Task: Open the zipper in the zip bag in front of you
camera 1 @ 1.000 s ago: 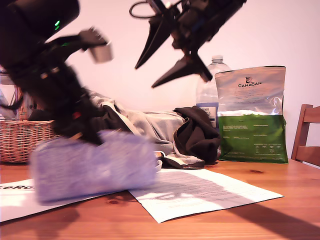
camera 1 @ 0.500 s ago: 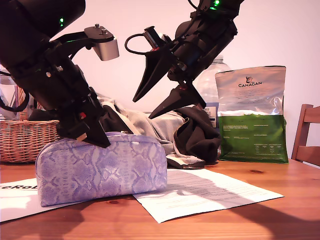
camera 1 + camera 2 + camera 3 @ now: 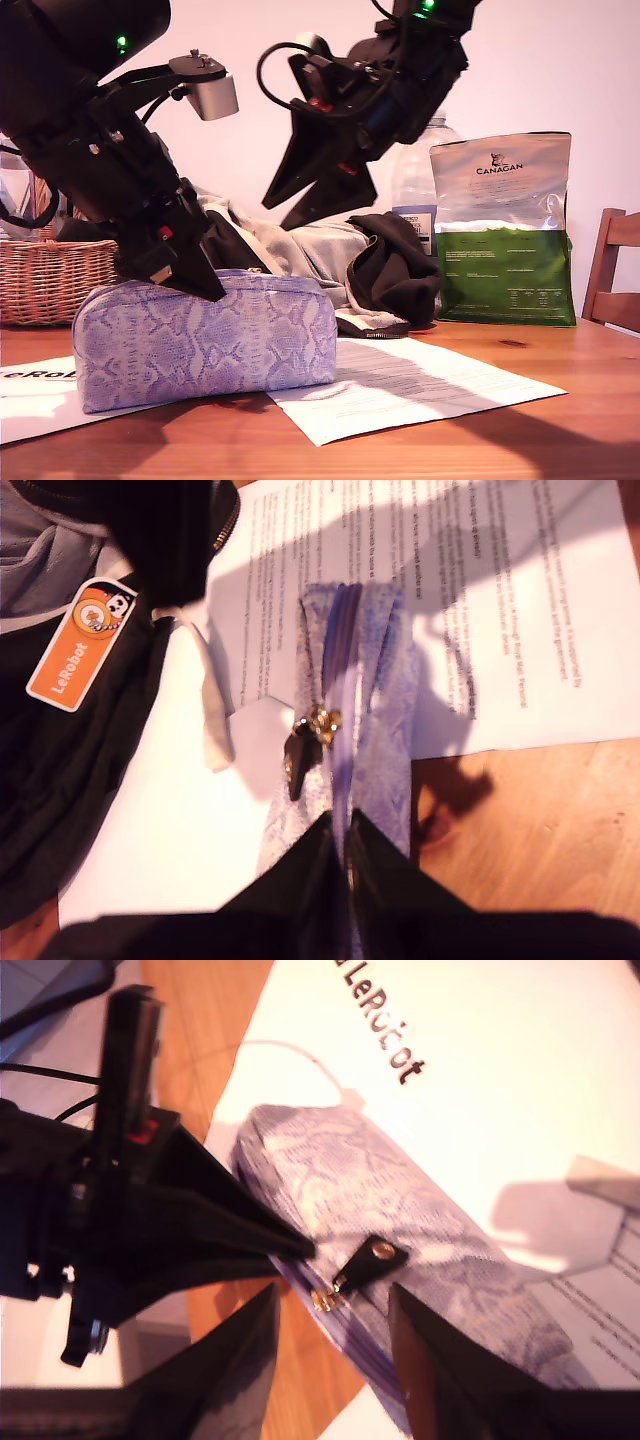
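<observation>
Exterior view: zip bag point(image 3: 205, 338) upright on table point(image 3: 520, 420) at the exterior view's left, first gripper point(image 3: 190, 280) pressed on its top; second gripper point(image 3: 290, 205) above, apart, parted.

First wrist view: jaws clenched on zipper point(image 3: 345, 720); pull tab point(image 3: 297, 757) just beyond.

Second wrist view: spread fingers point(image 3: 425, 1360) flanking tab, not touching.
</observation>
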Robot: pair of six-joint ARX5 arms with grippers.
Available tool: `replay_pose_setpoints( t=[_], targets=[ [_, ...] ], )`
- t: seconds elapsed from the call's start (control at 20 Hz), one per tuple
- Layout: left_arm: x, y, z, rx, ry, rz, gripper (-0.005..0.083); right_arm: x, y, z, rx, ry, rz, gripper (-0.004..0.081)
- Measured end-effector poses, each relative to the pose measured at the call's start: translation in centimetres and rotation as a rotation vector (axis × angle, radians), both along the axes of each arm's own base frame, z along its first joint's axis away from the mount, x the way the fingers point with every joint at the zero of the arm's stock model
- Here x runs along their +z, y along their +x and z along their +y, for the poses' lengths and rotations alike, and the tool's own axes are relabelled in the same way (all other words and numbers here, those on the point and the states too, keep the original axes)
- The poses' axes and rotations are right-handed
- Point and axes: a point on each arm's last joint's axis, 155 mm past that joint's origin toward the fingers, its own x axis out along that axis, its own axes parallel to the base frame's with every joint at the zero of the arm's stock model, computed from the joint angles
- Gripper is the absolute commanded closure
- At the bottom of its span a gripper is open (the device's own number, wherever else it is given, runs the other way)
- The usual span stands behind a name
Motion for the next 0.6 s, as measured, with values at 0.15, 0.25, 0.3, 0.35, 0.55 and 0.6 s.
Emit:
replay_pose_setpoints(
  t=[0.15,0.25,0.3,0.35,0.55,0.6],
  targets=[
    [0.0,-0.1,-0.1,-0.006,-0.005,0.003,0.0797,-0.3,0.5,0.8,-0.105,-0.030,0.057,0.0473],
    [0.0,-0.1,-0.1,-0.007,-0.005,0.003,0.0797,-1.4,0.5,0.8,-0.142,-0.056,0.105,0.0473],
    [0.0,-0.1,-0.1,-0.007,-0.005,0.003,0.0797,-2.3,0.5,0.7,-0.187,-0.082,0.158,0.0473],
    [0.0,-0.1,-0.1,-0.007,-0.005,0.003,0.0797,-3.5,0.5,0.6,-0.219,-0.108,0.207,0.0472],
    [-0.1,-0.2,-0.1,-0.009,-0.005,0.006,0.0797,-6.9,0.6,0.5,-0.316,-0.170,0.348,0.0471],
    [-0.1,-0.2,-0.1,-0.009,-0.005,0.006,0.0797,-6.9,0.6,0.5,-0.336,-0.170,0.369,0.0471]
  ],
)
